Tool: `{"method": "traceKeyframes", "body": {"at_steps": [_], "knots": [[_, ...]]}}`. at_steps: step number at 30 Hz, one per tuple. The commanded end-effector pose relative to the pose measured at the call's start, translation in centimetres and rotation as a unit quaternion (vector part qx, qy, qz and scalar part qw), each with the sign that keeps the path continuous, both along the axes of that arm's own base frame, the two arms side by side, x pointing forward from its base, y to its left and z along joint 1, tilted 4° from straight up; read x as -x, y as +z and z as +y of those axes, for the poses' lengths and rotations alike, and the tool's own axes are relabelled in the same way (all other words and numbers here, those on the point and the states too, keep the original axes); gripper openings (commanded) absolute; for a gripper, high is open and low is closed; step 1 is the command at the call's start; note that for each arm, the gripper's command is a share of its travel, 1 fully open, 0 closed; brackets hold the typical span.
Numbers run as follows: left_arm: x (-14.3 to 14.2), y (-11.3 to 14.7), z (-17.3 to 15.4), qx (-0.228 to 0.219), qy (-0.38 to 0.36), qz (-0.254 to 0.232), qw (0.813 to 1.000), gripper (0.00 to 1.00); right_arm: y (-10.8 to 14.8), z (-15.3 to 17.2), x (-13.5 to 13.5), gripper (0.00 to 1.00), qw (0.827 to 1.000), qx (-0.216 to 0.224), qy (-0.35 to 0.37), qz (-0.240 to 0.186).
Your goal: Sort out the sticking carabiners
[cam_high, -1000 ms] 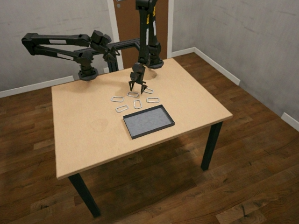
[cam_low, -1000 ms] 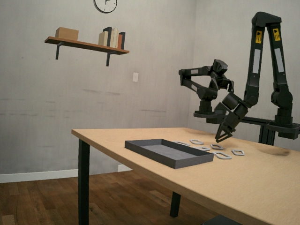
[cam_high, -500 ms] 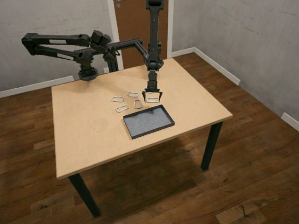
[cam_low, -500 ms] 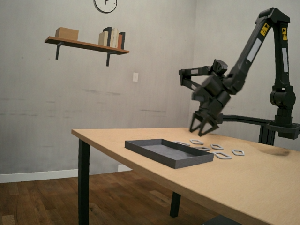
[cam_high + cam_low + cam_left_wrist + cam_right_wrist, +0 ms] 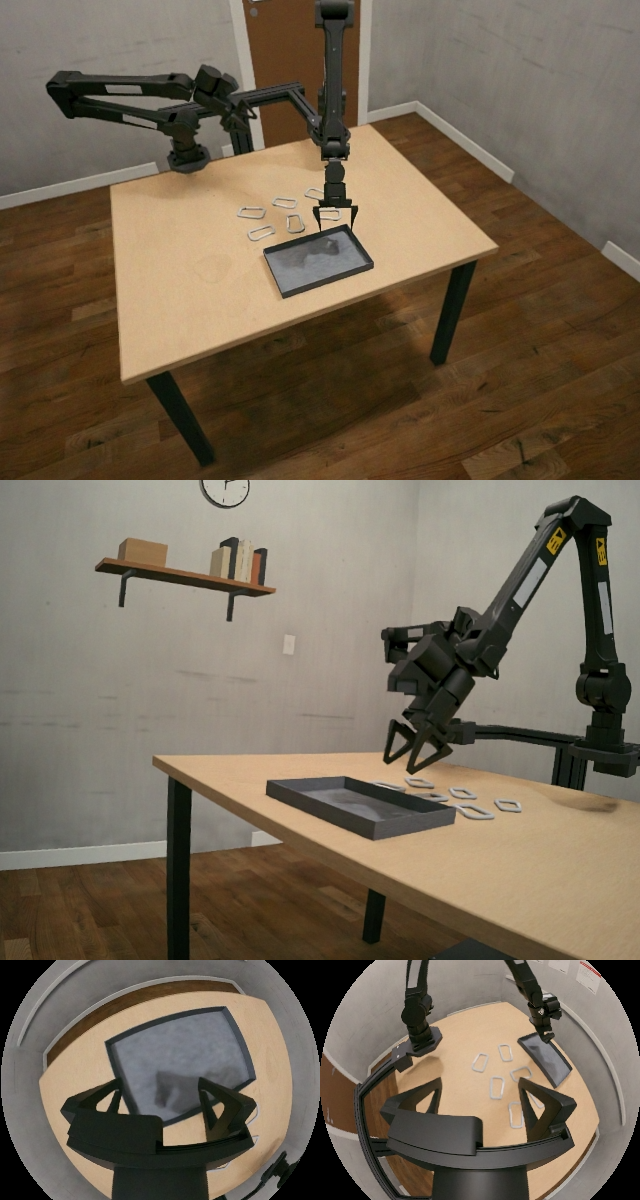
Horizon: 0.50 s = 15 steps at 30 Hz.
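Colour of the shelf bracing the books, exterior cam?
Brown wooden shelf; shows best in the exterior view.

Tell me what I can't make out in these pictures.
- Whether any gate sticks: top view, carabiners too small.
- Right end of the farthest-back carabiner: top view, behind the left arm.
- Parts of several carabiners: left wrist view, behind the left claw.
- Top of the clock: exterior view, cut by the edge.
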<state>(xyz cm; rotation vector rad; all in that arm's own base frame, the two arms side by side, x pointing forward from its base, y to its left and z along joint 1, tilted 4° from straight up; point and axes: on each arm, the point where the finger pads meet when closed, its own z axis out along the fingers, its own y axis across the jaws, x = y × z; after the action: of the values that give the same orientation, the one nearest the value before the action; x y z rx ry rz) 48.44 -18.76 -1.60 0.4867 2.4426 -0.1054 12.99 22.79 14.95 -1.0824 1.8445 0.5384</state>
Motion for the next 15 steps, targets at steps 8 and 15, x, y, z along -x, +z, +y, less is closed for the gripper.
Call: {"method": "traceKeyframes", "body": {"at_steps": [8,15], "knots": [[-1.3,1.2,-0.7,-0.007,-0.018,-0.012,1.000,1.00,1.6,0.1,-0.6,0.83,1.000,-0.003,-0.010,-0.001],[3.9,3.7,0.8,-0.049,-0.179,0.017,0.983,1.00,-0.4,-1.1,-3.0,0.83,0.995,0.082,-0.052,-0.011]]}}
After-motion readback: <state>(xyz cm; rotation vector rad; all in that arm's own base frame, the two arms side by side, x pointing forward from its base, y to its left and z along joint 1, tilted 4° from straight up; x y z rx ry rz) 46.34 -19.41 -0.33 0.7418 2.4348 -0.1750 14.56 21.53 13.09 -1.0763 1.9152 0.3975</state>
